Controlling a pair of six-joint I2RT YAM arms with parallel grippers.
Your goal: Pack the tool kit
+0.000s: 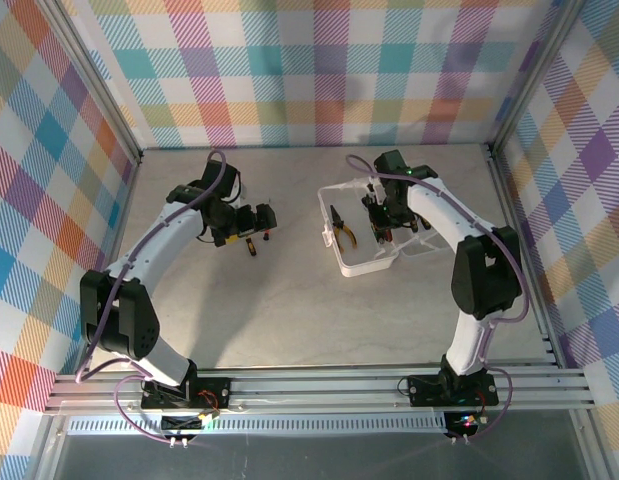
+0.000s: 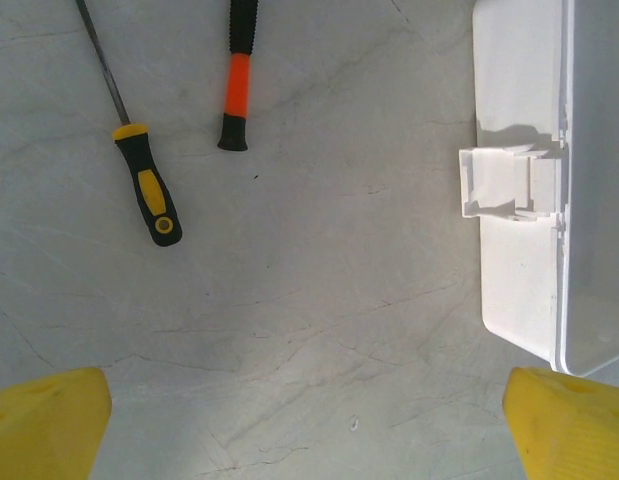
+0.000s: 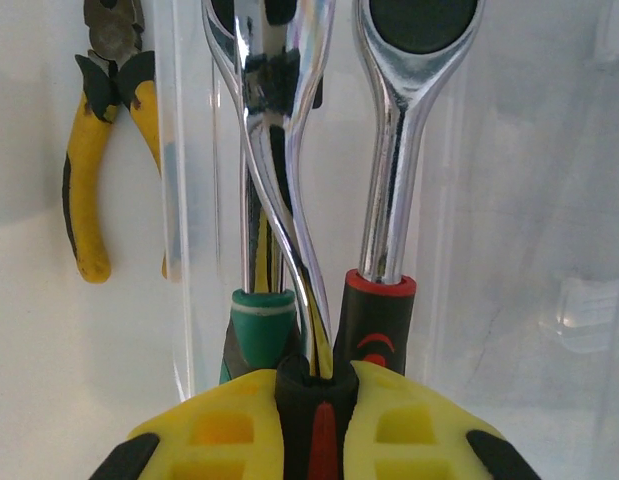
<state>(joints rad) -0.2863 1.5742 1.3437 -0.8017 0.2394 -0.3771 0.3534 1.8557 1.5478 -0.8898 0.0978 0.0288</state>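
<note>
right hand (image 3: pixel 311 388) clamps black-and-red handle (image 3: pixel 321 445), pointing down over case (image 1: pixel 361 266); left hand (image 2: pixel 309 425) spread wide, facing down over table (image 2: pixel 319 300)

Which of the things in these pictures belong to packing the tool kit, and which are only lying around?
For the job: case, yellow-handled pliers, ratchet, green-handled tool, chrome tool in the right jaws, yellow-and-black screwdriver, orange-and-black handle.
Only surroundings: table, plaid walls.
</note>
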